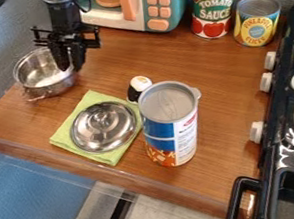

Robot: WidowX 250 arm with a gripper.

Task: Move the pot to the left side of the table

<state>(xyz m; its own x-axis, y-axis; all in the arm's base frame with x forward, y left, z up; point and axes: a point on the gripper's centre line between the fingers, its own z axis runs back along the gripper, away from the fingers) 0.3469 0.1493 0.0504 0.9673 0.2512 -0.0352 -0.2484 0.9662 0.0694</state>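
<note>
Wood-surfaced bench point(117, 62) carries the metal pot point(36, 73) at upper left in the camera view. Black pincer point(70, 66) is positioned at the pot's right rim; opening width and hold cannot be determined. Metal lid point(103, 128) rests on green cloth point(89, 99).

The pot point(52, 89) is shiny silver metal, round, open at the top, with a small handle low in the view. It stands upright on the brown wooden tabletop point(230, 76), near its edge at the view's left.
</note>
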